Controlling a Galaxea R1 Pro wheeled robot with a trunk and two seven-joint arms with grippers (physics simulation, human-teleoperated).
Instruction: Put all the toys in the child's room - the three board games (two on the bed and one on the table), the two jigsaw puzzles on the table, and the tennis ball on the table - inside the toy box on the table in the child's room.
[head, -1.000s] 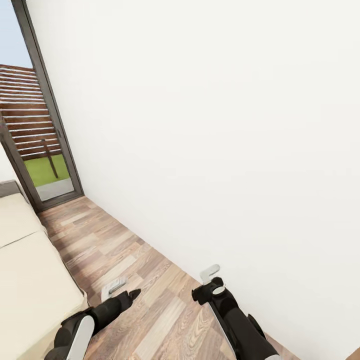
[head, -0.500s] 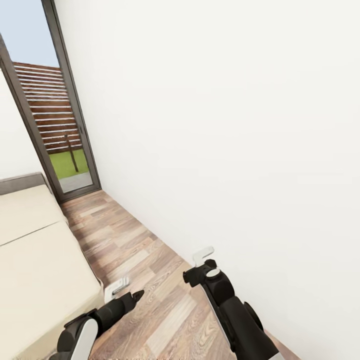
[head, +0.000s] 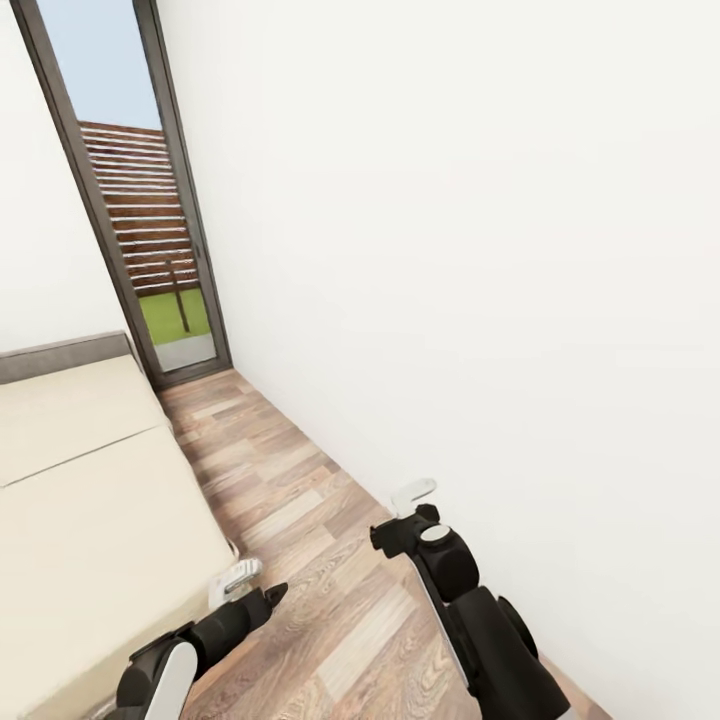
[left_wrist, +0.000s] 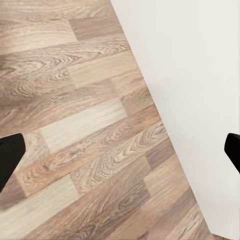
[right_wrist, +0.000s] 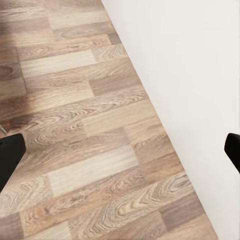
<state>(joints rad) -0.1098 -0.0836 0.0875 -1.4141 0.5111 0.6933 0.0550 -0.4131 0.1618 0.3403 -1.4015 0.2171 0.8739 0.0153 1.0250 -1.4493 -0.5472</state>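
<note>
The toys, the table and the toy box are out of view. A cream bed lies at the left of the head view, and the part I see has nothing on it. My left gripper hangs low over the wood-plank floor beside the bed's edge. In the left wrist view the left gripper is open, its black fingertips far apart over bare planks. My right gripper hovers close to the white wall. The right gripper is open too and holds nothing.
A narrow strip of floor runs between the bed and the white wall toward a tall dark-framed glass door. Beyond it are a slatted fence and grass. The wall stands close on my right side.
The whole head view has swung, so the door and bed now sit further right in the picture. That is camera motion. Both arms keep their pose and both grippers stay open.
</note>
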